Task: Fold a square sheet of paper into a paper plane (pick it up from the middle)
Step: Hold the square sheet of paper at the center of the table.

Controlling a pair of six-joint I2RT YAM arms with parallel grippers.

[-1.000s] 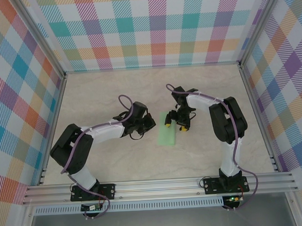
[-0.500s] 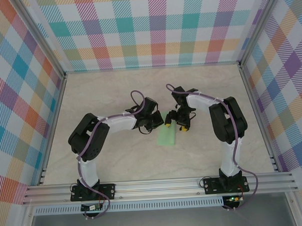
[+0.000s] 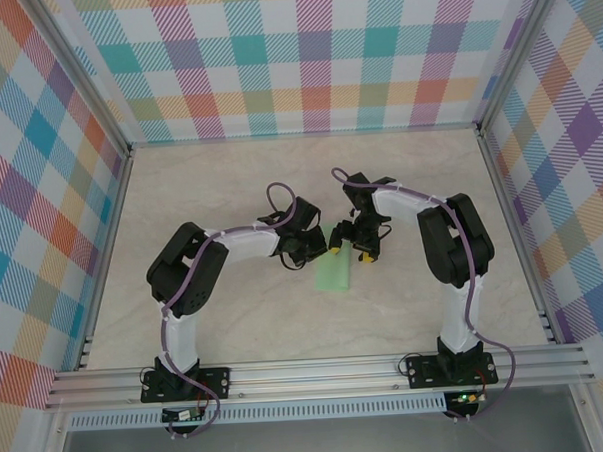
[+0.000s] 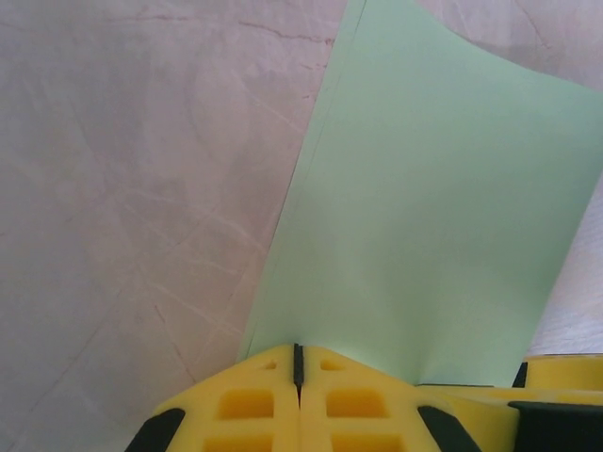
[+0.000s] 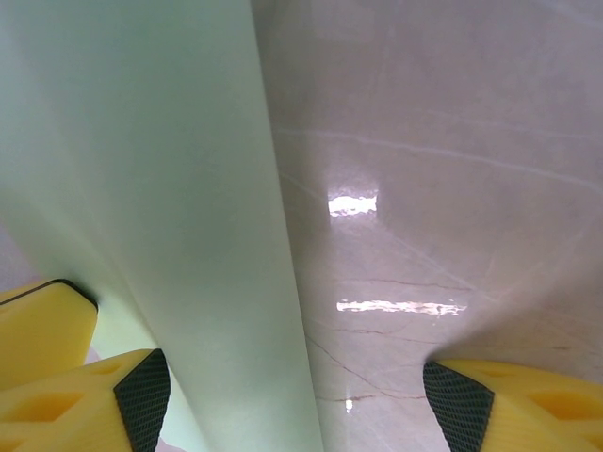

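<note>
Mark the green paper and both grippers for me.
green paper [image 3: 336, 277]: top view, its near flat half.
left gripper [image 4: 299, 363]: left wrist view, seam between shut fingertips.
right gripper [image 5: 297, 405]: right wrist view, gap midway between open fingers.

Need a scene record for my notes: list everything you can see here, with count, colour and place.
paper: one, light green, narrow strip, mid-table between the hands
table: one, pale beige marbled, under everything
walls: three, multicoloured checks, back and both sides
frame rail: one, silver metal, near edge
left arm: one, black and white, reaching to the paper from the left
right arm: one, black and white, reaching from the right
left hand: one, yellow fingers, shut, tips at the paper's edge
right hand: one, yellow fingers, open over the paper
</note>
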